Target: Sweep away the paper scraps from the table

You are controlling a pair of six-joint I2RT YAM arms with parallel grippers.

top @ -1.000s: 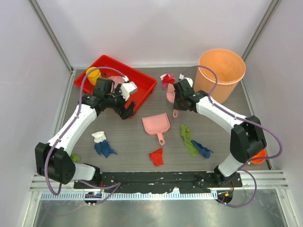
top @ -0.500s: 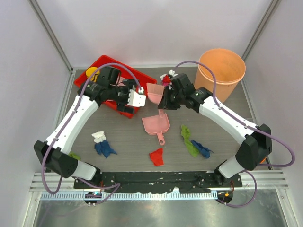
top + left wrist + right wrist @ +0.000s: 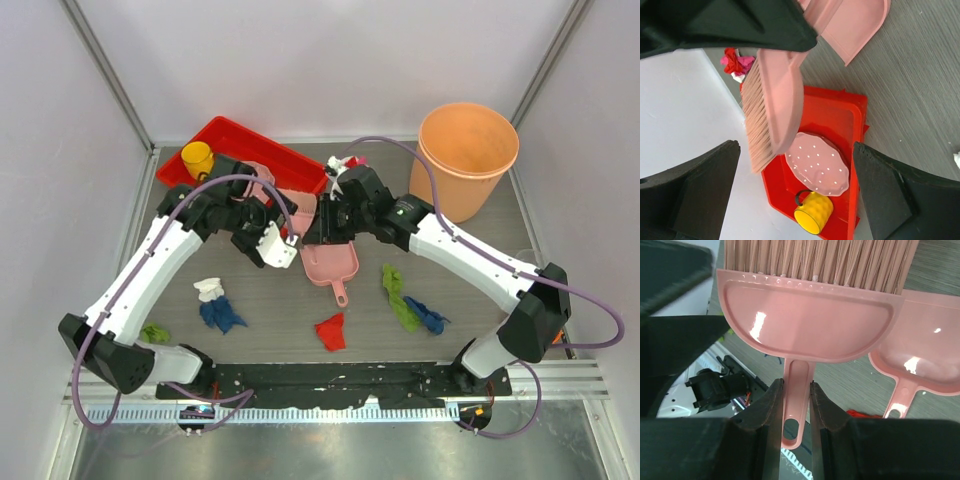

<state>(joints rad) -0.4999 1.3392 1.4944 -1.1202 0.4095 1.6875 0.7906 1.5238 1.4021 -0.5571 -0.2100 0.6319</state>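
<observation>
My right gripper (image 3: 318,222) is shut on the handle of the pink brush (image 3: 297,203), held just left of the pink dustpan (image 3: 331,264) that lies on the table (image 3: 270,300). In the right wrist view the fingers (image 3: 771,415) clamp the brush handle (image 3: 796,405), bristles pointing away. My left gripper (image 3: 258,218) is open and empty beside the brush (image 3: 777,100). Paper scraps lie on the table: red (image 3: 331,331), green (image 3: 400,295), blue (image 3: 432,318), white (image 3: 209,289), blue (image 3: 220,314), green (image 3: 155,333), and a red-magenta-white clump (image 3: 347,166) at the back.
A red tray (image 3: 300,165) at the back left holds a pink dotted plate (image 3: 817,167) and a yellow cup (image 3: 197,157). An orange bucket (image 3: 468,150) stands at the back right. Metal rails edge the table.
My right gripper has carried the brush left and nearer, from beside the bucket to the dustpan's left. My left gripper has stayed by the tray, rising a little and turning.
</observation>
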